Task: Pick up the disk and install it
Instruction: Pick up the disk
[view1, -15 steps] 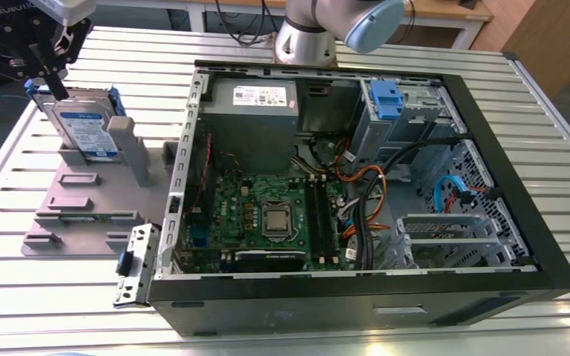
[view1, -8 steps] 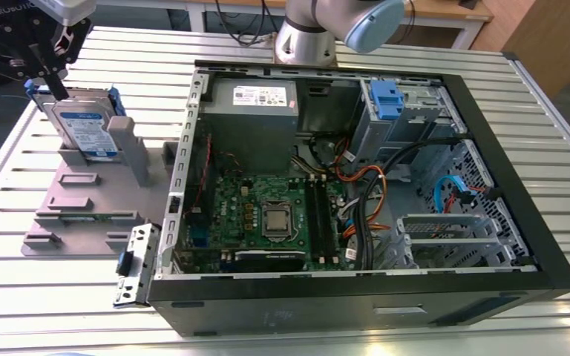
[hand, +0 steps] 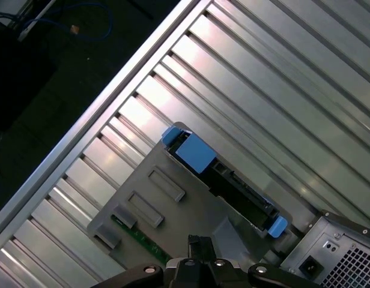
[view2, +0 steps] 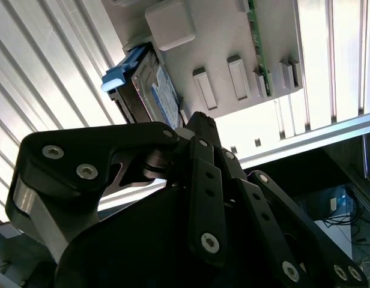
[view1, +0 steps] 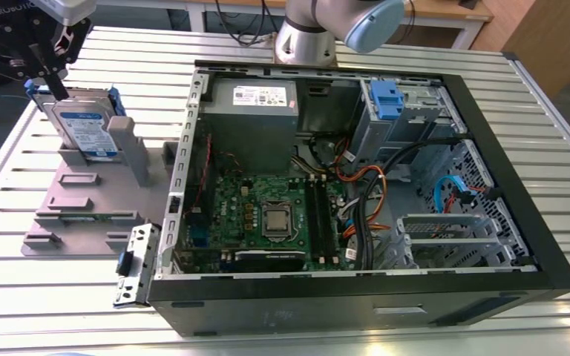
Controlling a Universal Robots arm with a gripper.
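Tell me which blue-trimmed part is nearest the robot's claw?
The disk, standing on edge in the grey holder outside the computer case, with the gripper at its top edge. The blue clip sits inside the case, farther away.

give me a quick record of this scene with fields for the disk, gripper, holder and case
disk: upright on its edge in the grey holder, blue rails on it
grey holder: on the slatted table, at the exterior view's left of the computer case
gripper: at the disk's top edge; not holding it
computer case: open, motherboard exposed
progress: disk not yet in the case
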